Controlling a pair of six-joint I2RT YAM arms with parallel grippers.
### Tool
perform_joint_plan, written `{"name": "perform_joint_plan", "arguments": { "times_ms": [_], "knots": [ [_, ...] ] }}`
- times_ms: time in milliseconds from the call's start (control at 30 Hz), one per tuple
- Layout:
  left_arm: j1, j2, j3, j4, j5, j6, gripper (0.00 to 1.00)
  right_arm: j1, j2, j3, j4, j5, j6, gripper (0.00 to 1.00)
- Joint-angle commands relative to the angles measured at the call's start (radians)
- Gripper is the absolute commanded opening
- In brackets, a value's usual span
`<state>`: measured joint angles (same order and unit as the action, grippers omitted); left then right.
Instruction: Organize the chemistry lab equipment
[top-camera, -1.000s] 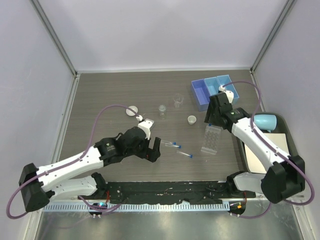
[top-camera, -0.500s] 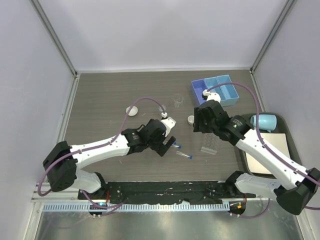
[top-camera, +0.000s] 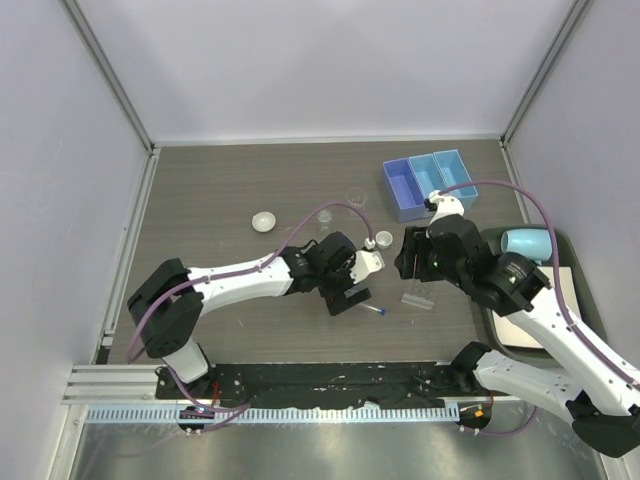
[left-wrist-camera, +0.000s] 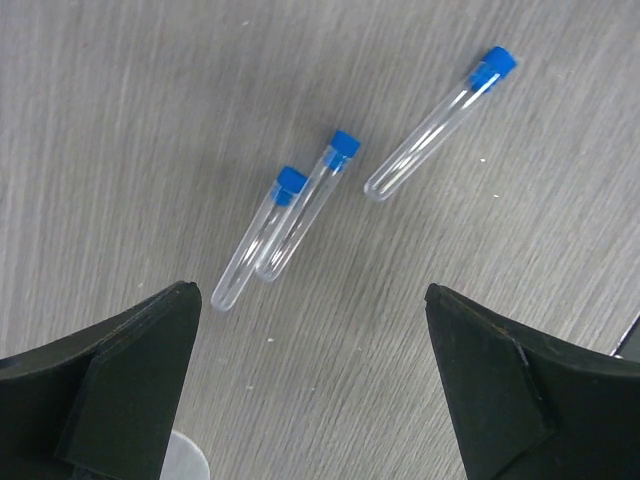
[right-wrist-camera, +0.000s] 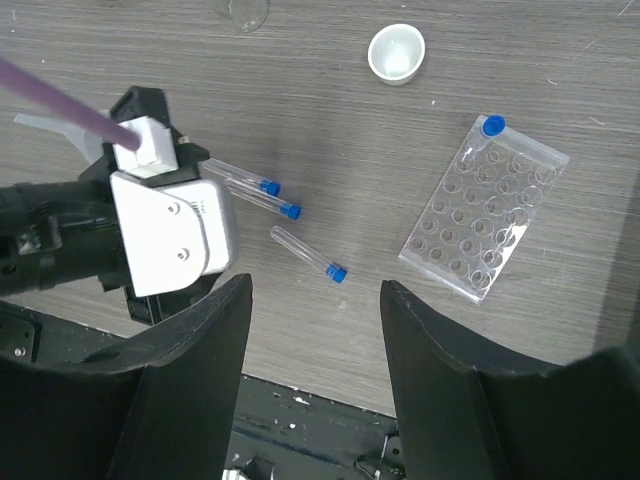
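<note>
Three clear blue-capped tubes lie loose on the table. In the left wrist view two touch side by side (left-wrist-camera: 258, 238) (left-wrist-camera: 305, 205) and one lies apart (left-wrist-camera: 435, 125). My left gripper (left-wrist-camera: 310, 300) is open and empty just above them; it also shows in the top view (top-camera: 345, 297). My right gripper (right-wrist-camera: 315, 285) is open and empty, high above the table near the rack. The clear tube rack (right-wrist-camera: 485, 222) holds one capped tube (right-wrist-camera: 492, 126) in a corner hole. A white dish (right-wrist-camera: 396, 52) sits beyond it. The blue three-compartment tray (top-camera: 430, 180) is at the back right.
A second white dish (top-camera: 264, 220) lies at mid left. Two tiny beakers (top-camera: 356, 199) (top-camera: 325, 222) stand behind the left gripper. A pale blue mug (top-camera: 525, 241) lies on the dark green tray (top-camera: 572, 262) at the right edge.
My left arm has stretched rightward until its gripper hangs over the loose tubes. My right arm has risen from the tube rack and now hovers over the rack area.
</note>
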<state>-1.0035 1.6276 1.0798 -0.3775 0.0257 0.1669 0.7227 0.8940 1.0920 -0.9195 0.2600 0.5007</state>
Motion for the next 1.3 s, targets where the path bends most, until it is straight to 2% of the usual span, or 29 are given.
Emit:
{"name": "perform_joint_plan", "arguments": {
  "times_ms": [0, 500, 933, 1033, 1267],
  "knots": [
    [0.037, 0.049, 0.054, 0.005, 0.137, 0.074, 1.00, 0.006, -0.039, 0.045, -0.048, -0.027, -0.001, 0.60],
    [0.121, 0.225, 0.199, -0.057, 0.266, 0.143, 1.00, 0.006, -0.047, 0.060, -0.068, -0.051, -0.022, 0.61],
    [0.189, 0.259, 0.184, -0.072, 0.356, 0.106, 1.00, 0.006, -0.009, 0.040, -0.025, -0.079, -0.030, 0.61],
    [0.200, 0.232, 0.134, -0.009, 0.375, 0.082, 1.00, 0.006, -0.018, 0.037, -0.025, -0.082, -0.024, 0.61],
    [0.204, 0.276, 0.138, -0.018, 0.408, -0.003, 1.00, 0.006, -0.055, 0.026, -0.041, -0.099, 0.001, 0.61]
  ]
}}
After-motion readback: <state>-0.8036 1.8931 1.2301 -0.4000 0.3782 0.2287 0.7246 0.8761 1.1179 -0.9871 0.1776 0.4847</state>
